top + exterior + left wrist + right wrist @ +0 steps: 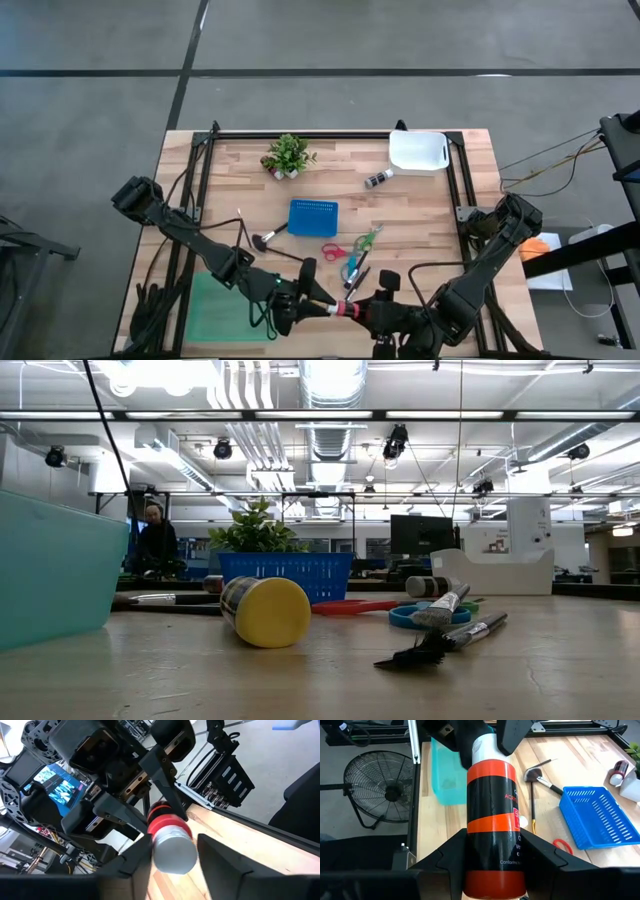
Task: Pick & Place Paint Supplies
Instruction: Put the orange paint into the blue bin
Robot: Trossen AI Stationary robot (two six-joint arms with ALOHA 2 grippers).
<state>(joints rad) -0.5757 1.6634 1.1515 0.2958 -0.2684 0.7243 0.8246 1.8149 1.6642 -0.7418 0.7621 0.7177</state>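
Wooden bench (420,215) fills the lower middle of your overhead view. Landmark: blue basket (313,217), mid-bench. Both grippers meet well toward the bench's front edge from that basket. Between them hangs one paint bottle (342,309), red-and-black label, long axis level, running left-right across the bench.

Right wrist view shows you what overhead can't: right gripper (492,857) fingers clamp the bottle's (492,810) labelled body, white end pointing away toward the left arm. Left wrist view gives the other end: left gripper (175,857) fingers sit on either side of the bottle's (170,842) white end, partly open; can't tell if they touch.

Low view shows neither gripper. You get a yellow-bottomed bottle (265,610) lying on its side in front of the basket, plus brushes (445,635).

Around the basket: red scissors (335,251) and green scissors (366,239) just front-right, brush (268,237) at its left, potted plant (288,155) behind, white tray (418,151) far back-right, teal bin (222,305) front-left.
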